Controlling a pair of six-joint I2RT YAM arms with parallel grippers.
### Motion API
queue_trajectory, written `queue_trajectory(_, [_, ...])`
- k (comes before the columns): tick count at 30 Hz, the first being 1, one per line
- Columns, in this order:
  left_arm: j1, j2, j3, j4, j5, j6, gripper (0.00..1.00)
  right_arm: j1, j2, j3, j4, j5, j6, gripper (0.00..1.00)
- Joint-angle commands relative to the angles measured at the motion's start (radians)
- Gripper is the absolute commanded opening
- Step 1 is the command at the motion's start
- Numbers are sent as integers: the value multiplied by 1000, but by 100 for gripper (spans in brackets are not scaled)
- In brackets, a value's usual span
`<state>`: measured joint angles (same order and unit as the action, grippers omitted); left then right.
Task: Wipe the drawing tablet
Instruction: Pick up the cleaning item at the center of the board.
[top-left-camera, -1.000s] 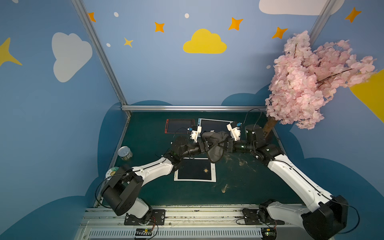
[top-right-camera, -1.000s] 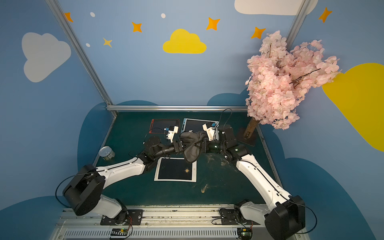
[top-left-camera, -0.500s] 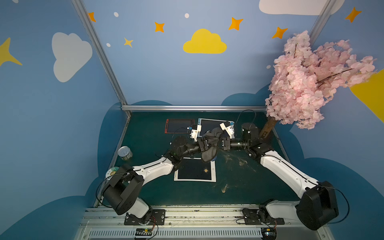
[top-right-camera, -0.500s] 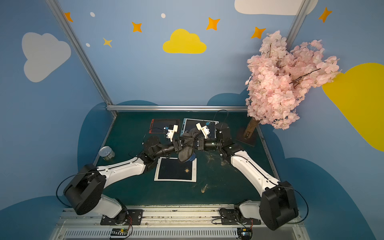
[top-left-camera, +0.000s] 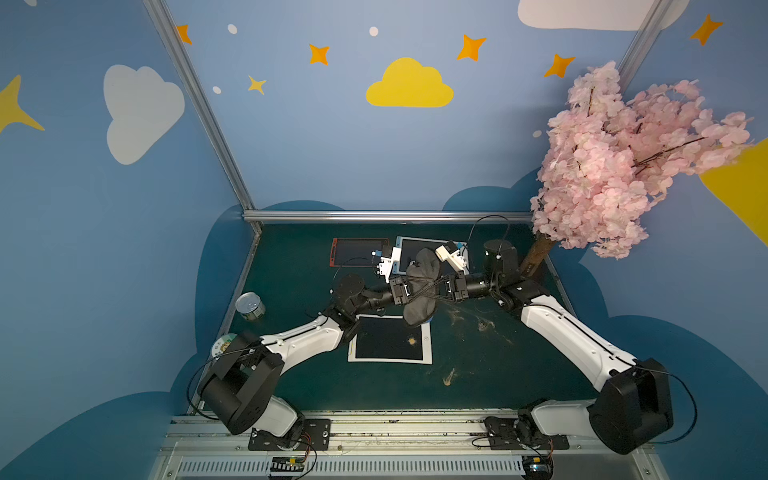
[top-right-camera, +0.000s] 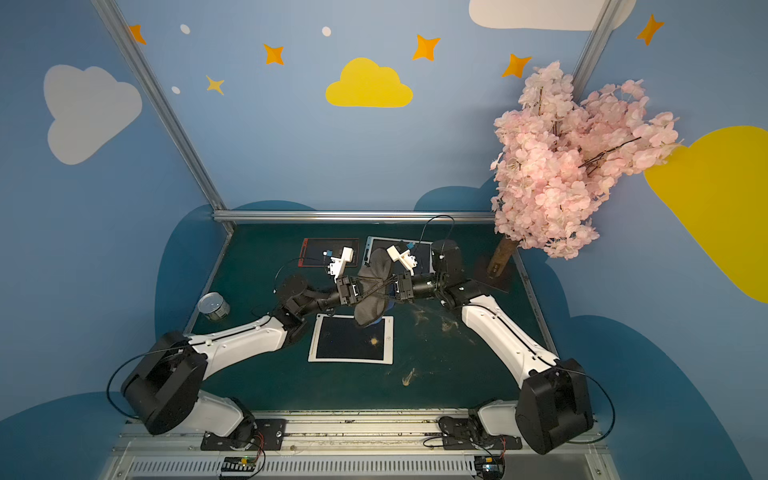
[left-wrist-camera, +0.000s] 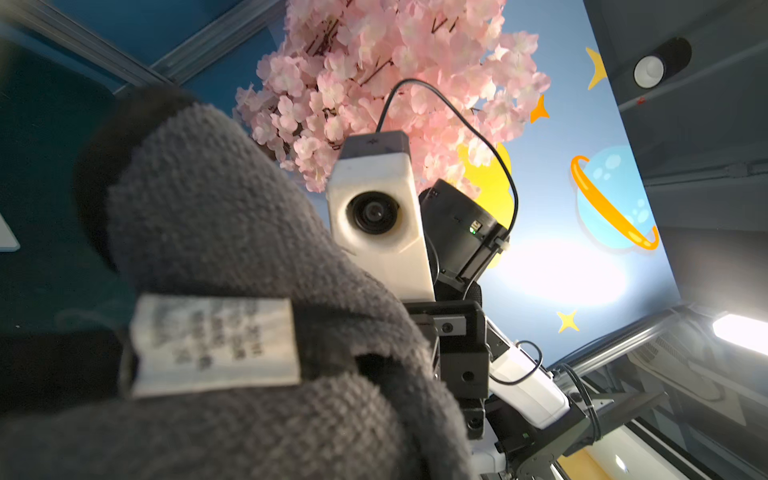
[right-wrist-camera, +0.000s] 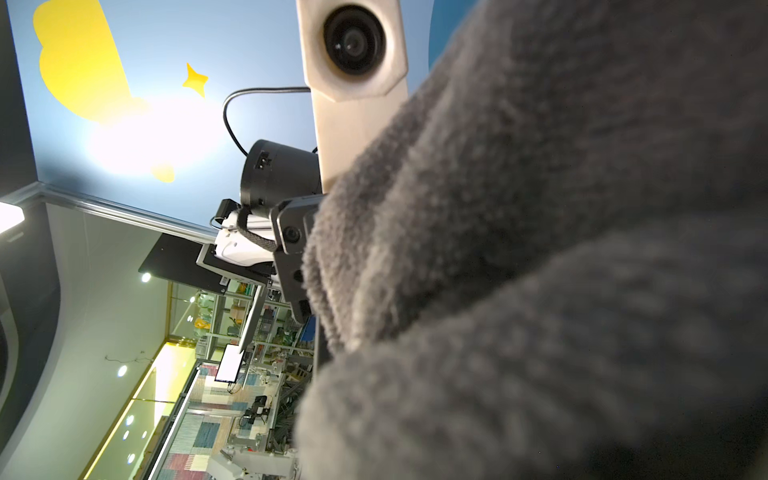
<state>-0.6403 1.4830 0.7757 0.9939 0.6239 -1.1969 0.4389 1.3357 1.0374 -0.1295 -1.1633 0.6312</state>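
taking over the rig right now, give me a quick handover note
Grippers: the right gripper is shut on the grey cloth, held in the air. The left gripper reaches into the same cloth; its grip is unclear.
Things: the white-framed tablet lies flat on the mat, and the cloth hangs over its far edge.
Done: cloth picked up.
Left: wipe the screen; an orange speck sits on it.

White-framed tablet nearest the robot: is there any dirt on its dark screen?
Yes, in a top view an orange-brown speck sits on the dark screen of the white-framed tablet.
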Motion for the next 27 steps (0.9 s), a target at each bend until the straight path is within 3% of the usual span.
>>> queue_trajectory(1, [47, -39, 1, -63, -68, -14, 3, -42, -15, -27, -243, 124, -179, 26])
queue_trajectory(2, [51, -45, 2, -69, -64, -9, 3, -53, -30, -27, -258, 129, -193, 38])
queue_trajectory(5, [64, -79, -4, -118, -60, 24, 3, -93, -83, -18, -308, 155, -232, 57])
queue_trajectory(8, [81, -134, -24, -193, -71, 81, 3, -139, -139, -13, -351, 215, -233, 63])
queue_trajectory(12, [94, -188, -45, -225, -76, 97, 3, -152, -177, -84, -217, 239, -124, 68])
queue_trajectory(17, [94, -204, -47, -223, -37, 75, 3, -147, -188, -119, -14, 106, -28, 84])
queue_trajectory(22, [76, -142, -53, -70, 3, -27, 3, -89, -190, -162, 238, 85, 118, 90])
queue_trajectory(27, [14, -46, -10, 64, 27, -94, 3, -47, -151, -148, 302, 123, 153, 91])
